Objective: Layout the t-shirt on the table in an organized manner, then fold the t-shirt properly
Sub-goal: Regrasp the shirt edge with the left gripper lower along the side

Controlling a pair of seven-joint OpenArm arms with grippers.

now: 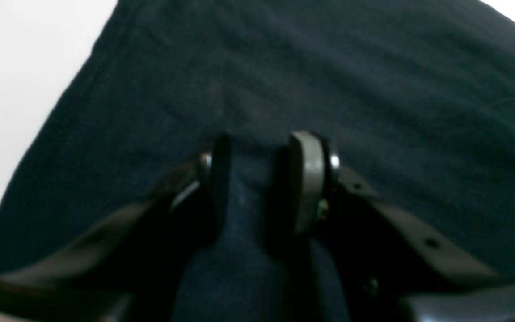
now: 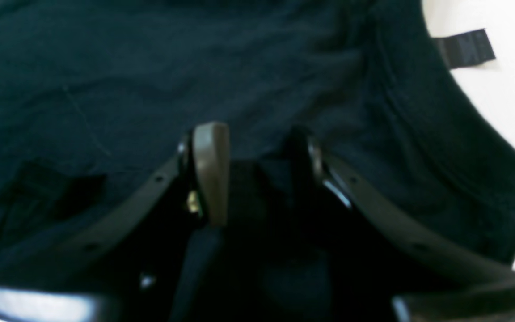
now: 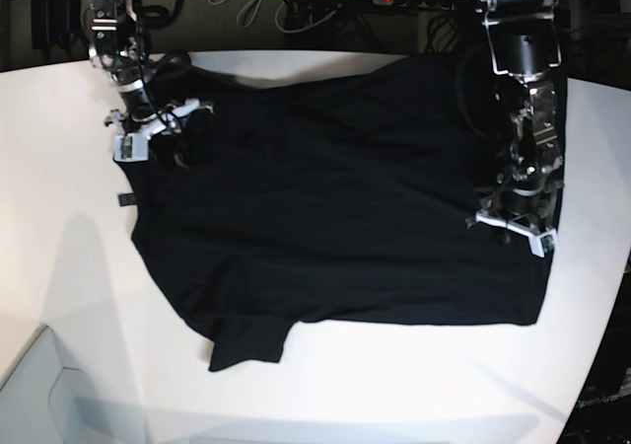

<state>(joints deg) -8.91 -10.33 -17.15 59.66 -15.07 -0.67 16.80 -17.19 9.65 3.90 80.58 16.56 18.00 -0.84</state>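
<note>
Both hands are part open over the t-shirt [image 3: 335, 197] as we are spreading it.
We are risking slippage: the left hand [image 1: 259, 179] and right hand [image 2: 257, 174] are each clamping only a small fold; the black shirt is lying wrinkled mid-worktop [image 3: 59, 118], its tag [image 2: 465, 47] poking past the shirt's edge.

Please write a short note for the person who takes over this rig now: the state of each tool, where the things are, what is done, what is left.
Left tool: part open and empty, over the t-shirt, at its edge on the base view's right.
Right tool: part open and closing, empty, above the t-shirt near the collar, by the small tag.
T-shirt: spread mostly flat on the table; one sleeve is crumpled at the lower edge.
Done: rough layout.
Left: smooth the sleeve, then fold.
</note>
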